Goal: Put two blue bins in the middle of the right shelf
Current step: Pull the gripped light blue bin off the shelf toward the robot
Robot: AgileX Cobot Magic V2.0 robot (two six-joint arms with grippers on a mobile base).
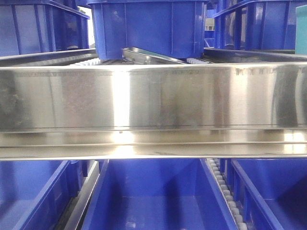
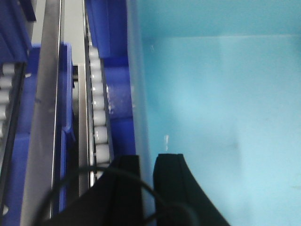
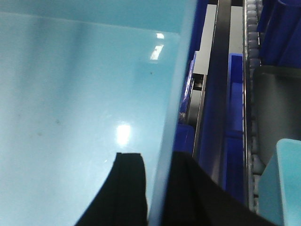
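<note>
Left gripper [image 2: 146, 160]: two matte black fingers [image 2: 174, 188] being shown, blunt squared tips, widening toward base; thin black cable [image 2: 70, 172] being seen looping across. Right gripper [image 3: 155, 160]: black fingers [image 3: 127, 188] being shown, curved outer edges.

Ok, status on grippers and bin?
Left gripper jaws clamp pale light-blue plastic bin wall. Right gripper same, opposite wall. Dark-blue ribbed bins, steel shelf rail close ahead.

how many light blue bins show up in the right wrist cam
2. One light-blue bin fills the left of the view, its wall between the right gripper fingers. A second bin shows only a corner at lower right. Others may be hidden.
</note>
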